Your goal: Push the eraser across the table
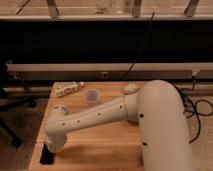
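Observation:
My white arm (95, 117) reaches from the right across the wooden table (115, 142) to its left front corner. The dark gripper (48, 154) hangs down there, close to the table's left edge. A small white part of the arm itself lies just behind the wrist. A small pale object (131, 89) lies at the back right of the table. I cannot tell for certain where the eraser is.
A pale crumpled object (68, 89) lies at the back left corner. A small clear cup (92, 96) stands at the back middle. A black cable (140, 50) hangs behind the table. A chair base (12, 107) stands on the floor to the left.

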### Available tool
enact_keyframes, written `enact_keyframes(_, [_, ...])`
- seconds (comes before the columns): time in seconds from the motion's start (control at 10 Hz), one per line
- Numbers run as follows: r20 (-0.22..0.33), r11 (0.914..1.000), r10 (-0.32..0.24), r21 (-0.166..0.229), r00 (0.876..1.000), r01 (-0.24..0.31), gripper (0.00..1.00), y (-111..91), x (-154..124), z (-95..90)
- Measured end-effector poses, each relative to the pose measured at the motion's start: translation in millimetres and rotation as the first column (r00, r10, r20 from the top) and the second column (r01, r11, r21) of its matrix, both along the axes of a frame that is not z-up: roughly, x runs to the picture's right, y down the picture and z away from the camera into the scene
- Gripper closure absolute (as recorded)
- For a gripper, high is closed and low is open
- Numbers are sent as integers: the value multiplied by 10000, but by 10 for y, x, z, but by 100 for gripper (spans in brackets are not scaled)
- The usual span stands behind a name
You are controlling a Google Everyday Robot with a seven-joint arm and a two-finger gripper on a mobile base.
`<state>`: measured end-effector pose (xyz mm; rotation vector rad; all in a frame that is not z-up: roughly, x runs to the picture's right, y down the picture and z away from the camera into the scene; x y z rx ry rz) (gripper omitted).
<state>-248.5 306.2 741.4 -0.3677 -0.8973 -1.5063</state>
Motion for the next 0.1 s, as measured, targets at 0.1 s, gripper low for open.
enact_keyframes(0.1, [-53, 10000, -6, 11, 10000, 6, 100, -20, 114, 19])
